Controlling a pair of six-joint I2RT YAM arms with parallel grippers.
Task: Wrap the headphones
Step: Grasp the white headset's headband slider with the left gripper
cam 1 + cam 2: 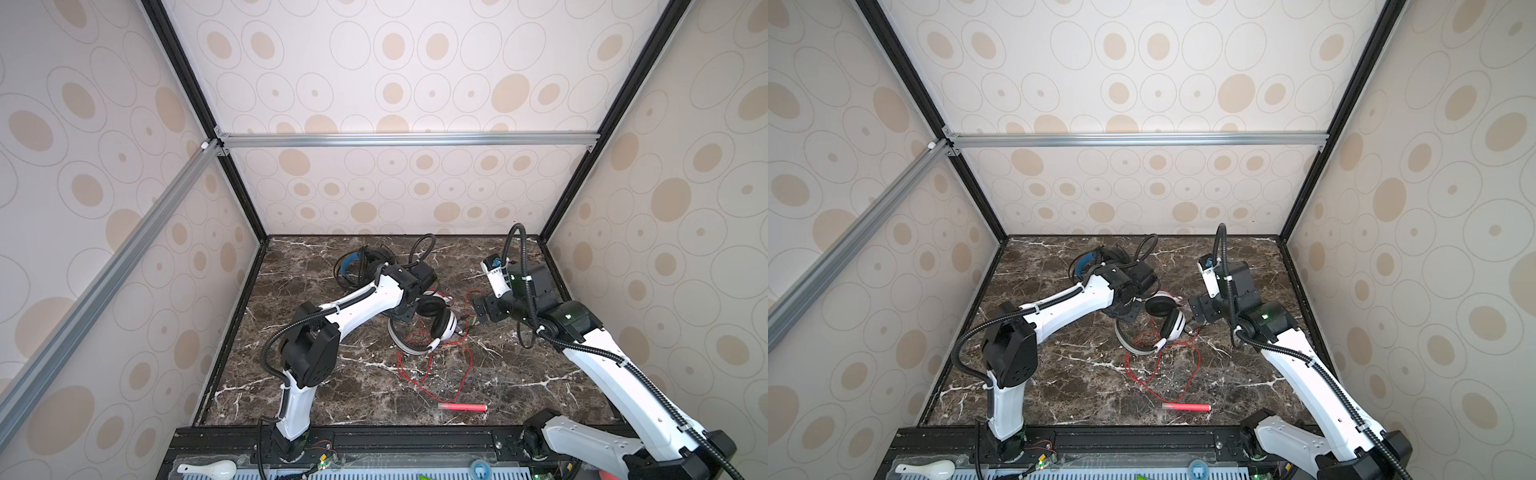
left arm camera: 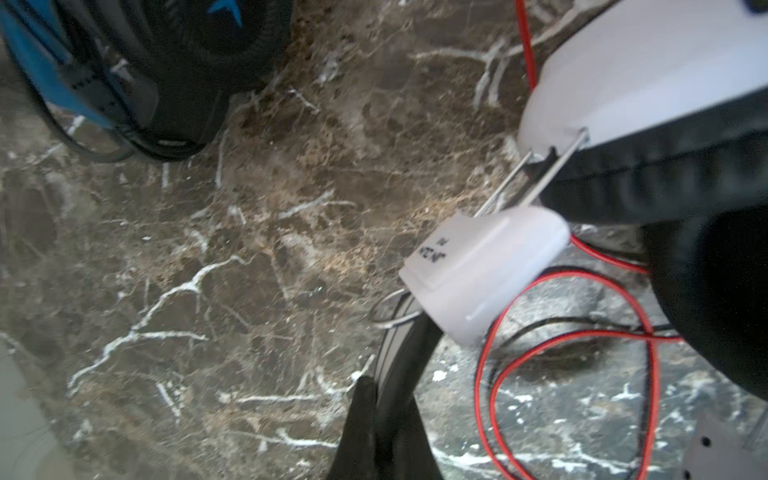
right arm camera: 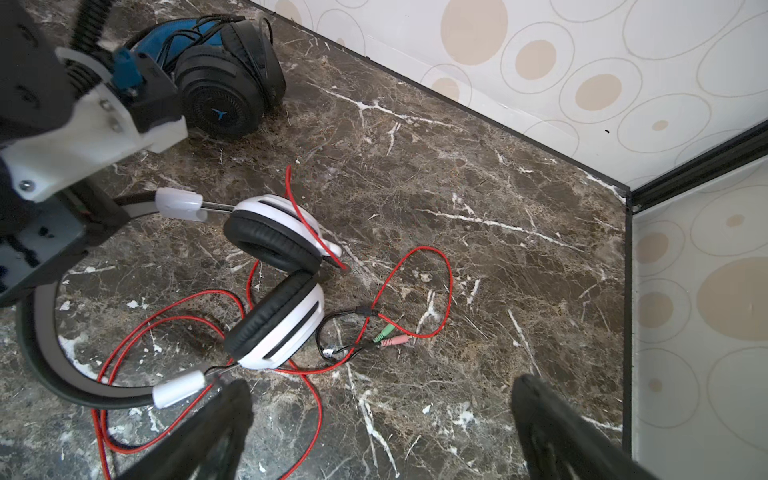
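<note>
The white headphones [image 1: 441, 322] [image 1: 1170, 321] lie mid-table, cups together, in both top views. Their thin red cable [image 1: 432, 374] [image 3: 436, 257] sprawls loose towards the front. My left gripper [image 2: 382, 415] [image 1: 405, 313] is shut on their grey-and-black headband [image 2: 395, 365] [image 3: 41, 365], close to a white slider [image 2: 486, 270]. My right gripper [image 3: 382, 415] [image 1: 478, 311] hangs open and empty just right of the cups, over bare table near the green and pink plugs [image 3: 392, 336]. The black headphones [image 1: 361, 266] [image 3: 224, 87] with a blue headband sit at the back, cable bundled on them.
A red pen-like stick [image 1: 463, 407] lies near the front edge of the marble table [image 1: 332, 374]. A white spoon [image 1: 208, 468] rests on the rack in front of the table. Patterned walls close in the back and both sides.
</note>
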